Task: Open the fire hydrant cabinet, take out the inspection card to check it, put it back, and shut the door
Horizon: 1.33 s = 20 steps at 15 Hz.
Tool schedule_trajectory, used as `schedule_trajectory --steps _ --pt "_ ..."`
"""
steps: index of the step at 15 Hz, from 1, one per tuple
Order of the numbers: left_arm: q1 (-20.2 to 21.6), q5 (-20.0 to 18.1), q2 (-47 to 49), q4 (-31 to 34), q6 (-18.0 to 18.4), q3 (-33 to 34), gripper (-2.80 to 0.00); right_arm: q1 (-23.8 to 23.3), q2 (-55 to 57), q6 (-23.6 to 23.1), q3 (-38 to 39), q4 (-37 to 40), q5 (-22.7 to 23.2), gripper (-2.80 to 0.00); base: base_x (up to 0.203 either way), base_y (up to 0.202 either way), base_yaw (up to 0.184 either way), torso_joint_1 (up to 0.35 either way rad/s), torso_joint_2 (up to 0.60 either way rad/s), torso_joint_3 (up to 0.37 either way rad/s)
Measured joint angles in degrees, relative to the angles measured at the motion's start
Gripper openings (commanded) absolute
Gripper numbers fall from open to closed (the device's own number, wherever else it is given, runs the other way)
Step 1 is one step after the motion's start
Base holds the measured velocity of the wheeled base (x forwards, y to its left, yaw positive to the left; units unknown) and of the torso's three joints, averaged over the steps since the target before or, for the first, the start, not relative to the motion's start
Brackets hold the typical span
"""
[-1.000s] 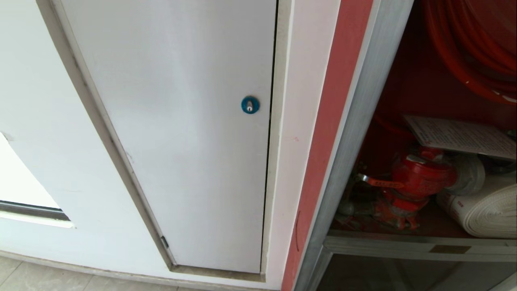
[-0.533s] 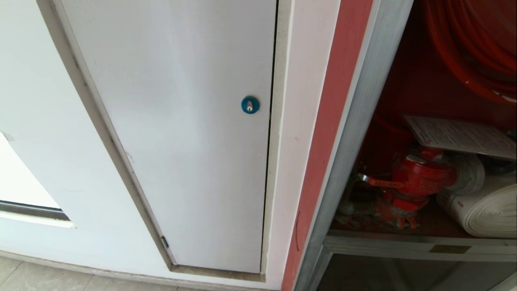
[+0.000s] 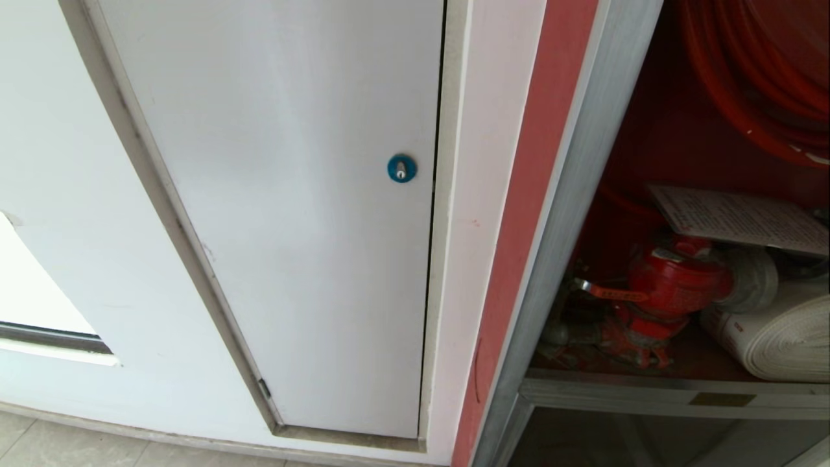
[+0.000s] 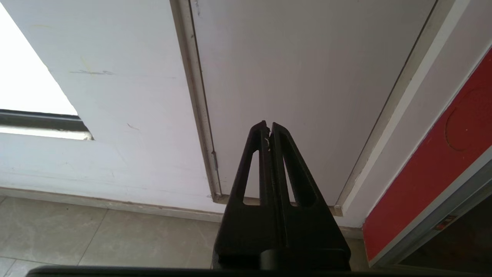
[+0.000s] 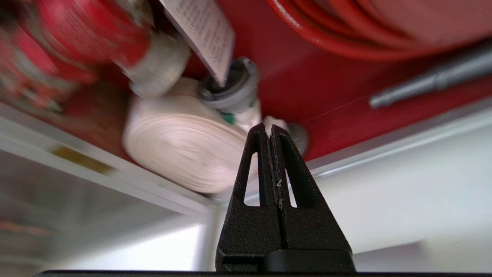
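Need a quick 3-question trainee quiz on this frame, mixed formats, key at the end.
1. True or false: the inspection card lies inside the open fire hydrant cabinet, above the red valve.
2. What does the right end effector hold? A) the card B) the rolled hose C) nothing
3. Fill in: the left end effector hangs in front of the white panel door, which has a round ____ lock.

Key: 1 true. 2 C: its fingers are shut on nothing, in front of the rolled hose. 3 blue.
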Motion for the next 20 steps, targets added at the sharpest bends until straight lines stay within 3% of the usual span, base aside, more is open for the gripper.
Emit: schedule_trajectory --steps 5,8,11,14,17,20 --pt "0.0 0.0 0.0 0.0 0.0 0.0 -2.8 0.9 -8.0 12.0 5.4 0.1 1.5 -2.8 0.0 0.0 0.0 0.0 0.0 0.0" --pt "0.0 0.0 0.0 0.0 0.0 0.0 -2.8 0.9 -14.1 20.0 9.2 -0.1 6.4 -2.8 0.0 0.0 0.0 0.0 0.0 0.0" --pt "0.0 0.0 0.0 0.0 0.0 0.0 -2.8 1.0 -19.4 31.2 12.9 -0.4 11.5 -2.8 0.0 0.0 0.0 0.0 0.0 0.0" --pt "0.0 0.0 0.0 0.0 0.0 0.0 -2.8 1.3 -23.4 41.5 15.9 -0.3 12.2 -2.8 0.0 0.0 0.0 0.0 0.0 0.0" --pt "0.0 0.0 0.0 0.0 0.0 0.0 -2.8 1.7 -29.3 45.4 21.8 -0.7 13.1 -2.8 0.0 0.0 0.0 0.0 0.0 0.0" --pt "0.0 0.0 0.0 0.0 0.0 0.0 -2.8 1.8 -31.8 54.6 26.5 -1.6 14.5 -2.8 0.0 0.0 0.0 0.0 0.0 0.0"
